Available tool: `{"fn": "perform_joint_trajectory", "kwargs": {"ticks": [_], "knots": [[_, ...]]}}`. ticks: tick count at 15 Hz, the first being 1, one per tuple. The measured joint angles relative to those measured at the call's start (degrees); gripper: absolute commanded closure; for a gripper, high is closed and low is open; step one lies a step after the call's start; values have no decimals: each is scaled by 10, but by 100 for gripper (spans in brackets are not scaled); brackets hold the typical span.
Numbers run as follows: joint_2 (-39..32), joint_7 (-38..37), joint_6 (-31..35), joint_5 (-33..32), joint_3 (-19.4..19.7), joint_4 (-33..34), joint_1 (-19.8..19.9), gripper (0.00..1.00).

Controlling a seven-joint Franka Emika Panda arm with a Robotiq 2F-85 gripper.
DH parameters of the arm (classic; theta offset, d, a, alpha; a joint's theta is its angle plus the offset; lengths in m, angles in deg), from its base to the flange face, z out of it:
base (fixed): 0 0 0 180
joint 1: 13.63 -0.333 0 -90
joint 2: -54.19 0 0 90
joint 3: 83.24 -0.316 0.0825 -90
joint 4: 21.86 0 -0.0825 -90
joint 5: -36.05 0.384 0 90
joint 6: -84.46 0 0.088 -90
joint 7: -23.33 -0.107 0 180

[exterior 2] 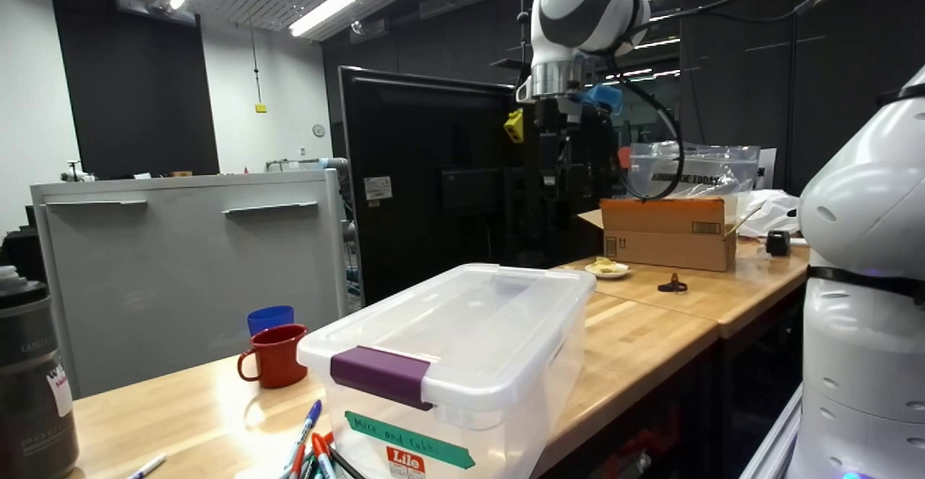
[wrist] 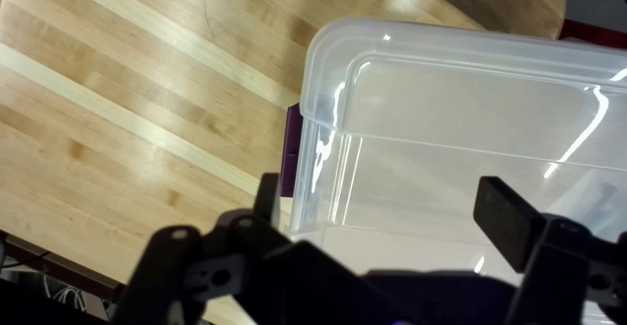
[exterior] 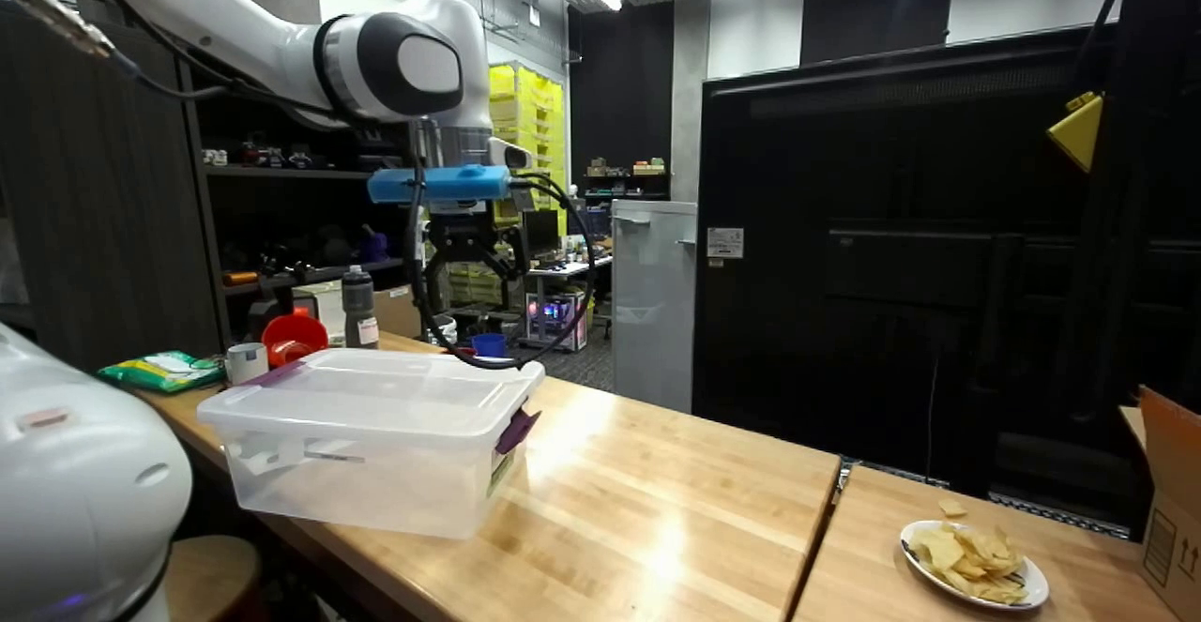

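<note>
Nearest to the camera, a white robot base [exterior: 80, 481] bulges at left in an exterior view. Rightward come a green-and-yellow bag [exterior: 167, 371], a mug [exterior: 247, 362] and a bottle [exterior: 359, 308]; then a clear, lidded bin [exterior: 375, 427] on the tabletop [exterior: 694, 509] — one purple latch [exterior: 518, 431] jutting out. Above the bin's right end hangs the claw [wrist: 384, 210], released — its fingers [wrist: 509, 224] spread wide. At right, chips [exterior: 966, 558] heap a white plate [exterior: 1038, 584] near a cardboard box [exterior: 1178, 500].

White arm [exterior: 267, 50], black end effector [wrist: 384, 210]
</note>
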Motion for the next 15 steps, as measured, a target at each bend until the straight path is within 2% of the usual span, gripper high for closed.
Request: {"fn": "perform_joint_trajectory", "kwargs": {"ticks": [6,11,15], "knots": [[-9,-17,1,-20,-2,-3,-18,0],[-58,-26,11,-23,-3,9,-21,0],[-98,-44,14,-52,-20,26,-23,0]]}}
